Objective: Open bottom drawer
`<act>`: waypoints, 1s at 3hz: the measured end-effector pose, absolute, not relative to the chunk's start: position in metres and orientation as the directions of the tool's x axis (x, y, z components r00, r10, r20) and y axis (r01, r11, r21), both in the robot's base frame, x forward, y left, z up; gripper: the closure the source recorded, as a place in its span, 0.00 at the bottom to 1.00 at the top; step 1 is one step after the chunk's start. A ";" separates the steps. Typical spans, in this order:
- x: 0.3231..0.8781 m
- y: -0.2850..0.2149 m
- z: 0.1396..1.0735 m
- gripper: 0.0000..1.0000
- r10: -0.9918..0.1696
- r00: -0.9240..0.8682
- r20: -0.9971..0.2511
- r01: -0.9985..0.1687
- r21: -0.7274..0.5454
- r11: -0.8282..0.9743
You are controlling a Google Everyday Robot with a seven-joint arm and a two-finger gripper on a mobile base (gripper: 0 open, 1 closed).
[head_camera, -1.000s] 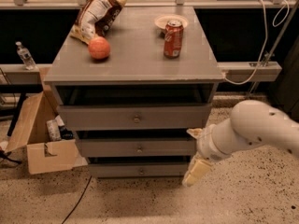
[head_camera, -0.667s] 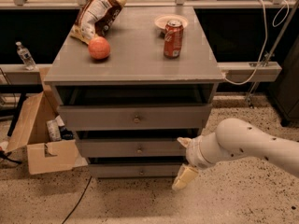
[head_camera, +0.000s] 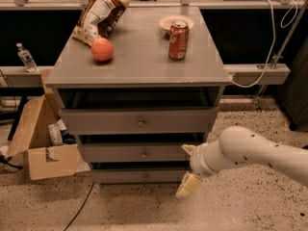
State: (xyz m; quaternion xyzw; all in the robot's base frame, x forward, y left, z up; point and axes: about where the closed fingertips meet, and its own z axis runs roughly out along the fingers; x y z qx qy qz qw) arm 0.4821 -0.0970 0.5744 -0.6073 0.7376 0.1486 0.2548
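gripper (head_camera: 187, 170) low at the right end of the bottom drawer (head_camera: 134, 176) | jaws spread wide, holding nothing | drawer looks closed

The grey worktop (head_camera: 139, 57) carries four things. A crumpled snack bag (head_camera: 100, 14) lies at its back left corner, with an orange ball (head_camera: 102, 49) just in front of it. Toward the back right corner stands a red can (head_camera: 178, 40), a small plate (head_camera: 166, 23) just behind it. The hand (head_camera: 186, 168) hangs below the front right corner, fingers spread.
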 end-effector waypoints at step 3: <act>0.493 -0.069 0.368 0.00 -0.778 -0.055 -0.625 -0.996 -0.022 0.087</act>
